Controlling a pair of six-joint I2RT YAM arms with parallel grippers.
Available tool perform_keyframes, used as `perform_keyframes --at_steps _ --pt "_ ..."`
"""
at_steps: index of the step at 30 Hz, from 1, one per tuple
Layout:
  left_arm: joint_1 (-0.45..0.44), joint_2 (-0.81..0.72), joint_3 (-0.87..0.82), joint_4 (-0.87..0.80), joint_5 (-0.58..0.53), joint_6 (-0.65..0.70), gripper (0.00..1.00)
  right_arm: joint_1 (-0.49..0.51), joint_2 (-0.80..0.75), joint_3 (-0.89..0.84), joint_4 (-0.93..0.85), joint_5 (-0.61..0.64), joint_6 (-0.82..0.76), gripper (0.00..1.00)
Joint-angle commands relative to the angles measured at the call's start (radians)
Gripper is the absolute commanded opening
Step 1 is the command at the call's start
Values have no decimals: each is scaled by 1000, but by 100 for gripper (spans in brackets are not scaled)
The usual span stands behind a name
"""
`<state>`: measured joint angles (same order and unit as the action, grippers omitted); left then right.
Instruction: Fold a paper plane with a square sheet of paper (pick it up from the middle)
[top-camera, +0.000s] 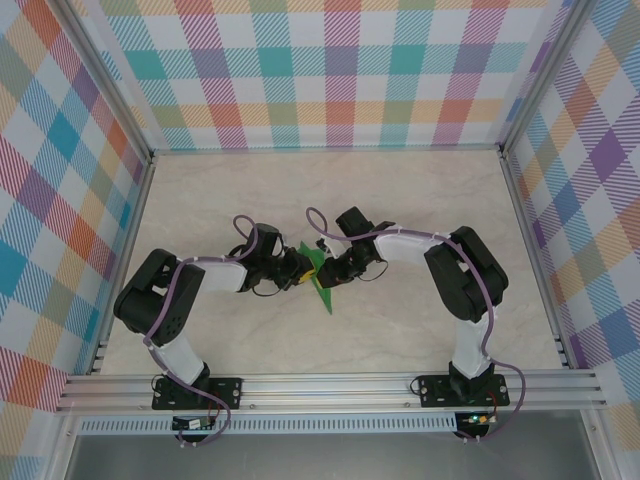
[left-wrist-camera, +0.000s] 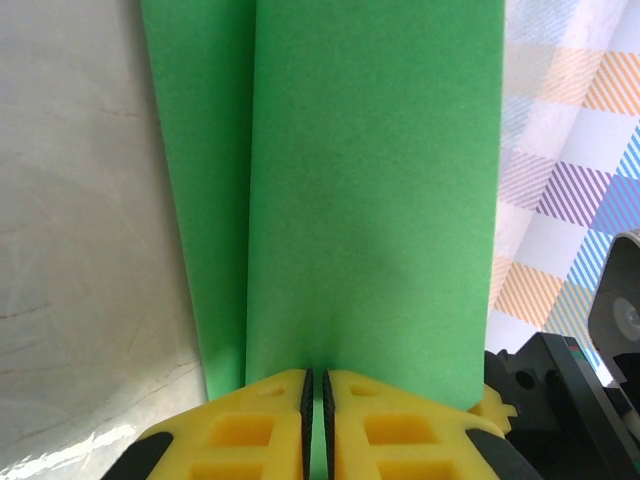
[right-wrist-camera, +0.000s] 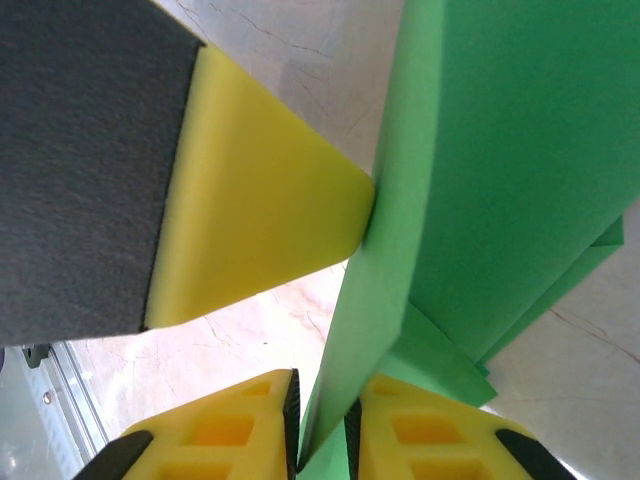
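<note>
Left gripper (left-wrist-camera: 316, 385): clamped shut on folded bright-green paper sheet (left-wrist-camera: 370, 200), held between both grippers. Right gripper (right-wrist-camera: 320, 405): jaws slightly apart around the sheet's edge, grip uncertain. Risk: loose edge slips, skewing the crease.

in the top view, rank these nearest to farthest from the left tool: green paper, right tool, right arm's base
1. green paper, clamped in the left tool itself.
2. right tool, just to its right, at the paper.
3. right arm's base, at the near edge, far right.
</note>
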<state>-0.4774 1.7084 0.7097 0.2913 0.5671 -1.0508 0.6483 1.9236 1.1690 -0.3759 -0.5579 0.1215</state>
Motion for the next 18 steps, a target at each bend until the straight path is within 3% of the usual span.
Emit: perform_keyframes --at_steps 1,7,11,18 --pt "-8 9 25 10 -1 18 13 -4 -18 5 -3 -3 11 26" --pt "-9 13 33 0 -4 20 13 0 -143 -145 177 79 140 35" --pt "-8 19 36 1 -3 18 13 19 -241 -269 307 222 241 44" --pt "-9 24 43 -5 -2 19 13 89 -313 -352 377 386 337 47"
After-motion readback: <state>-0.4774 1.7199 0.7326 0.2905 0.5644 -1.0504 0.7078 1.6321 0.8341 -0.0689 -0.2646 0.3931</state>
